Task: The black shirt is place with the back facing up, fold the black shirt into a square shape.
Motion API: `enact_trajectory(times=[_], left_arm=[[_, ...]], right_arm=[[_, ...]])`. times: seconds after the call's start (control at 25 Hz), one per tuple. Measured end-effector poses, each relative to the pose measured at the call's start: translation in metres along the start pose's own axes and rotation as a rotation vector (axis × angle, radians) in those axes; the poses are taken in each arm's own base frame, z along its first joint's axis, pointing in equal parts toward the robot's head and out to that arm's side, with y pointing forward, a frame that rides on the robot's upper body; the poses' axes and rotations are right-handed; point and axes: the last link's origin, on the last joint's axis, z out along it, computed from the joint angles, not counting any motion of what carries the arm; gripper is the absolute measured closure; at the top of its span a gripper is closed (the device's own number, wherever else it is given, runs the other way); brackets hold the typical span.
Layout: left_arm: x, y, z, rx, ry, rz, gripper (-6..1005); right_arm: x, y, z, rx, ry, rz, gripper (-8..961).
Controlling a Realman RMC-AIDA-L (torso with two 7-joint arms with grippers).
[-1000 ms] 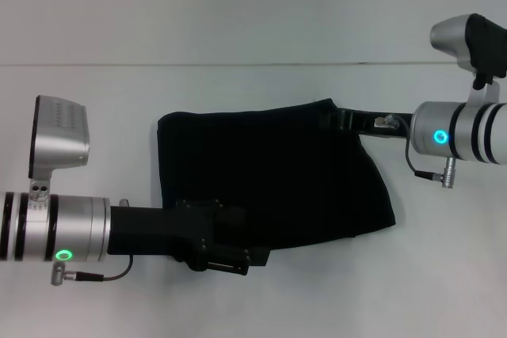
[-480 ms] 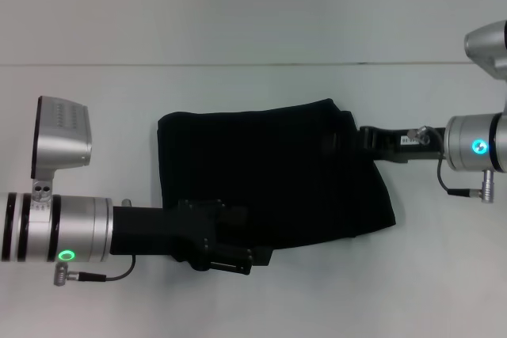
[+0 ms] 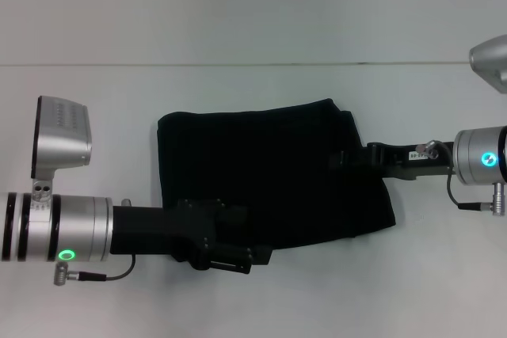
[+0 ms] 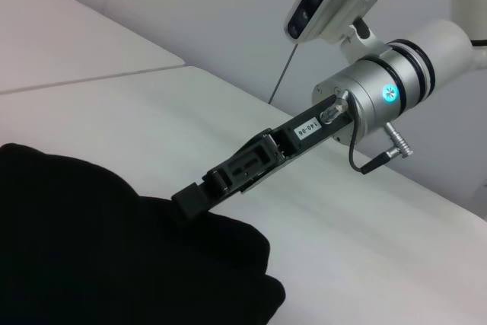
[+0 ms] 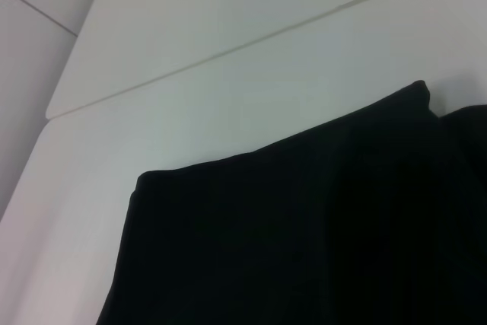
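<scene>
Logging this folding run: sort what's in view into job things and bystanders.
Job:
- black shirt, folded, on the table
- left gripper at its near edge
- right gripper at its right edge

Bystanders:
- white table only

White table with a folded black shirt lying on it

The table (image 3: pixel 261 29) is a plain white surface with a thin seam running across it toward the far edge. The black shirt (image 3: pixel 269 172) lies flat on it about midway between the left and right edges, nearer the near edge than the far one, folded into a rough four-sided shape. Its left edge is straight, its right edge slants outward toward the near edge, and its far right corner is slightly bunched. The cloth rests directly on the tabletop.
</scene>
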Motion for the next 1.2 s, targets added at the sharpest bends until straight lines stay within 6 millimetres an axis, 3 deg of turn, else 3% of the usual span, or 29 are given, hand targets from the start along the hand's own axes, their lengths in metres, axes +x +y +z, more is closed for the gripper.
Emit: enact_trajectory(times=[1.2], left_arm=[[0.0042, -0.0035, 0.0021, 0.016, 0.000, 0.006, 54]], right_arm=[[0.0049, 0.0061, 0.0090, -0.010, 0.007, 0.004, 370]])
